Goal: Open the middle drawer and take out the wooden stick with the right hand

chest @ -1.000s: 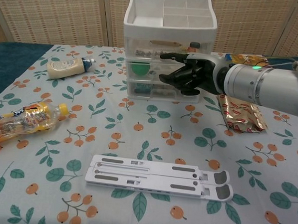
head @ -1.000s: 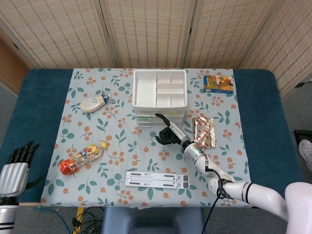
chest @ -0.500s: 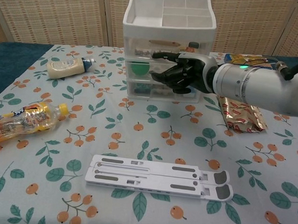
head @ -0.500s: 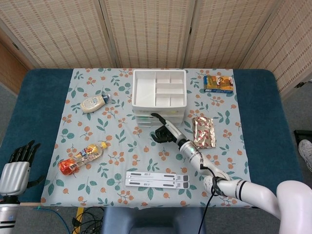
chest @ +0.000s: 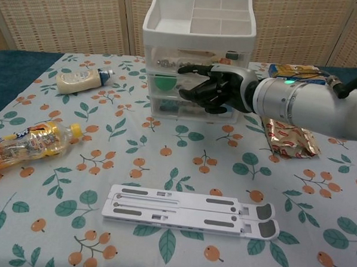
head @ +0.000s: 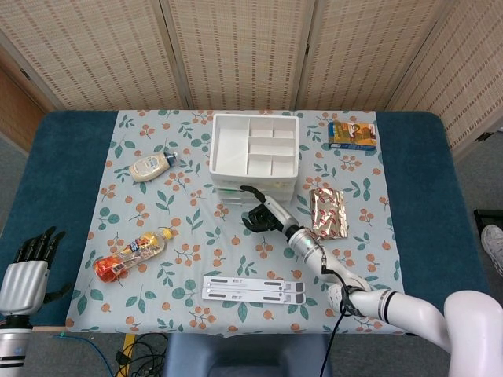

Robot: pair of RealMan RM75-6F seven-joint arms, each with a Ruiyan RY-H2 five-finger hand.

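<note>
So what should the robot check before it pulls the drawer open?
1. Right hand at the middle drawer of the drawer unit: ok, it is at that level in front.
2. Fingers hooked on the drawer handle: cannot tell, the hand hides it.
3. Middle drawer open: not ok, it looks closed.
4. Wooden stick seen inside: cannot tell.
5. Room in front to pull: ok, only bare tablecloth before the folded stand.
6. Left hand out of the way: ok, off at the table edge.
</note>
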